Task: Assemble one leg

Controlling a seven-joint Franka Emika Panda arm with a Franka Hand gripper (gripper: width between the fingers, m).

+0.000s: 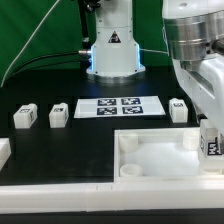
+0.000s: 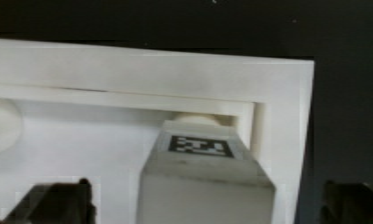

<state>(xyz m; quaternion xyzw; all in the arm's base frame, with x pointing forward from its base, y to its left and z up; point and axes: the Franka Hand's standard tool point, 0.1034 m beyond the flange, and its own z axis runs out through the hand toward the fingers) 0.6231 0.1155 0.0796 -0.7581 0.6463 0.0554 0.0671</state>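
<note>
Fingers spread, the end effector flanks without touching a stubby white plastic leg bearing a black-and-white square tag. The leg sits at an inner corner of the smooth white raised-rim square panel, by the matte black surface's front edge, at the exterior view's right.

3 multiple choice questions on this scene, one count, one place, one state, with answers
1. How many small blocks lie beside the marker board? A one; B three; C six.
2. Where is the leg under the end effector? A on the marker board; B atop a block; C in the panel's corner.
3. End effector's fingers: A spread clear of the leg; B clamped on it; C unseen.
Answers: B, two at the exterior view's left, one at its right; C, it stands against the panel's rim corner; A, gaps show either side.
</note>
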